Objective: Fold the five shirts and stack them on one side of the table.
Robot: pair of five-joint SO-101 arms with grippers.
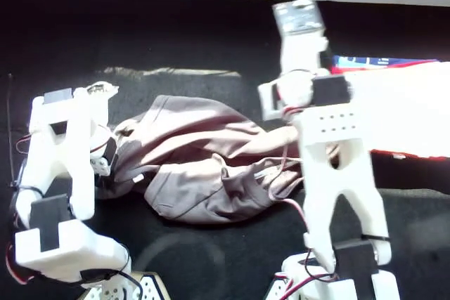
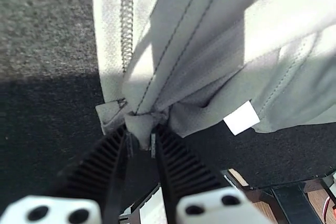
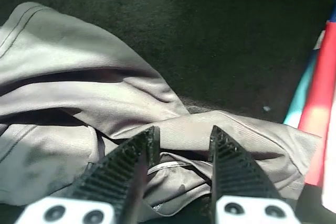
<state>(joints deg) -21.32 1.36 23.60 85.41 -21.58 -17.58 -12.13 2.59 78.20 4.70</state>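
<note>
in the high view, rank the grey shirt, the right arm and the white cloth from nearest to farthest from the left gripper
1. grey shirt: mid table, its edge pinched in the left gripper.
2. right arm: on the far side of the shirt, towards the right.
3. white cloth: beyond that arm, at the table's right edge.

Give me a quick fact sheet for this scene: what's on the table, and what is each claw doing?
Garment: grey shirt, crumpled and unfolded, mid-table
Left gripper: shut on a bunched edge of the shirt
Right gripper: open, holding nothing, well above the shirt's folds
Table: black surface, with a bright patch of light behind the shirt
Off to the side: red and blue cloth by the right arm, too washed out to identify
</note>
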